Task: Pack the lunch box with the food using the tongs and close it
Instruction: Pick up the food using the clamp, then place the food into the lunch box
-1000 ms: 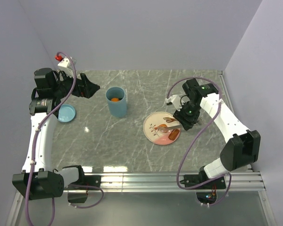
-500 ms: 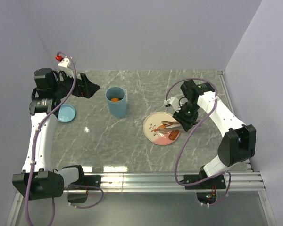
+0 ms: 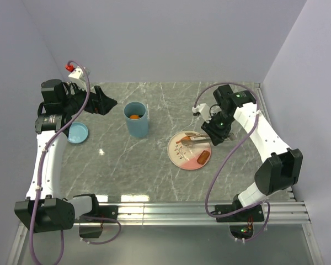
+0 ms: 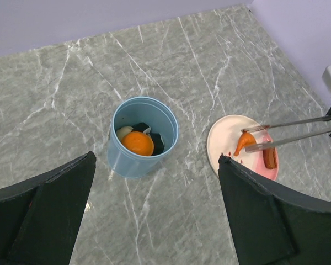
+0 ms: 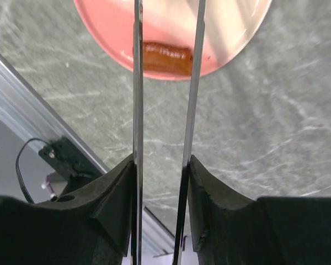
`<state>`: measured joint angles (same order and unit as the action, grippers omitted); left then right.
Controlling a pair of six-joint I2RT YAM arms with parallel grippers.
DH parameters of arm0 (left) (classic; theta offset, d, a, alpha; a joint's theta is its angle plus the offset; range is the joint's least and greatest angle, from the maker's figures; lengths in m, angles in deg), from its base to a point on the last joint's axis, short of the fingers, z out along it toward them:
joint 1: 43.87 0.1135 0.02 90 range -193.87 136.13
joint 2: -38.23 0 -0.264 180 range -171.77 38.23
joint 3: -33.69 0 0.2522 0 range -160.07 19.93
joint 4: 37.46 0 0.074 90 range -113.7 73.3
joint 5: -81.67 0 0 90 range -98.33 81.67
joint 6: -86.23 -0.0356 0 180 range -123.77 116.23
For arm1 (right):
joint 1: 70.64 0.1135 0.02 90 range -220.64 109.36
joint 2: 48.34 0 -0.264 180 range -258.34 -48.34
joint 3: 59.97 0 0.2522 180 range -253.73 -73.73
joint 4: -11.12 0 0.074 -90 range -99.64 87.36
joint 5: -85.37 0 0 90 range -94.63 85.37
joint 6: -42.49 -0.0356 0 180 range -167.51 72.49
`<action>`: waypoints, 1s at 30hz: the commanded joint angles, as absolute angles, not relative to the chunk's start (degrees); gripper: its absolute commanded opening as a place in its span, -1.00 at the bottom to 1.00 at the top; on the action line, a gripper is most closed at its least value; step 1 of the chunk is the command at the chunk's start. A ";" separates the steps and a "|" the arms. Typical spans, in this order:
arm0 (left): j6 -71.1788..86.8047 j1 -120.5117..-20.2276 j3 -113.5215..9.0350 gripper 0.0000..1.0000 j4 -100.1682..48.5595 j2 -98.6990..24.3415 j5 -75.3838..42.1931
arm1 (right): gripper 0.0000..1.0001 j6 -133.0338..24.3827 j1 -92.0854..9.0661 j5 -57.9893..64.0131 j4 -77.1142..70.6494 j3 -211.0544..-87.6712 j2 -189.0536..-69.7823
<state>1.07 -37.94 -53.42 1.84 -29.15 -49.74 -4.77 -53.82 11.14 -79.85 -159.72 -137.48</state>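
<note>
Right wrist view: tongs (image 5: pixel 194 83) tips and pink plate (image 5: pixel 226 38) cut off at top edge. In lunch box (image 4: pixel 131 161), dark, beige pieces under orange round (image 4: pixel 138 143) mostly hidden.

Top camera is overlooking all; wrist cameras are facing beyond left pincer (image 4: pixel 157 160) and right pincer (image 5: pixel 161 160), sharing the plate (image 4: pixel 223 135).

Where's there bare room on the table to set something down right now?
Bare tabletop lies between the lunch box and the plate, and along the near edge in front of the lunch box. Crowded: the plate itself, with the tongs held over it by the right gripper, and the far-left corner, with the lid and the left gripper.
</note>
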 commanded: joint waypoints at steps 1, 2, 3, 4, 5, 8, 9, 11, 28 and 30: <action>-0.69 -37.81 -54.96 0.99 0.73 -28.92 -51.58 | -0.33 -5.85 -54.20 14.79 -84.99 -164.51 -136.84; -0.69 -37.81 -54.96 0.99 0.65 -28.83 -51.49 | -0.34 -6.37 -54.29 15.40 -84.99 -166.17 -136.93; -0.69 -37.72 -54.96 0.99 0.56 -28.83 -51.49 | -0.34 -6.64 -54.29 16.89 -84.99 -167.41 -137.02; -0.52 -37.80 -54.96 0.99 0.47 -28.92 -51.49 | -0.34 -6.99 -54.20 18.04 -85.08 -168.90 -137.28; -0.43 -37.81 -55.13 0.99 0.38 -29.01 -51.66 | -0.35 -8.04 -53.94 19.18 -84.99 -172.39 -137.63; 1.15 -37.80 -55.22 0.99 -0.05 -29.18 -51.49 | -0.35 -11.20 -52.45 22.87 -84.20 -180.67 -140.87; 2.46 -37.63 -55.13 0.99 -0.23 -29.36 -51.58 | -0.35 -12.17 -52.01 24.19 -83.24 -182.61 -141.49; 3.61 -37.63 -54.52 0.99 -1.11 -29.53 -52.63 | -0.34 -15.16 -50.08 24.64 -79.73 -187.09 -143.42; 7.48 -37.54 -53.29 0.99 -3.66 -28.66 -50.43 | -0.33 -22.02 -38.20 16.99 -67.94 -203.37 -158.99; 6.87 -37.54 -53.37 0.99 -3.40 -28.57 -50.35 | -0.32 -22.37 -38.20 17.43 -67.15 -203.11 -159.60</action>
<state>6.63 -37.85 -53.39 -1.37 -29.76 -50.53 -21.12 -38.08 17.85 -71.72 -201.32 -159.91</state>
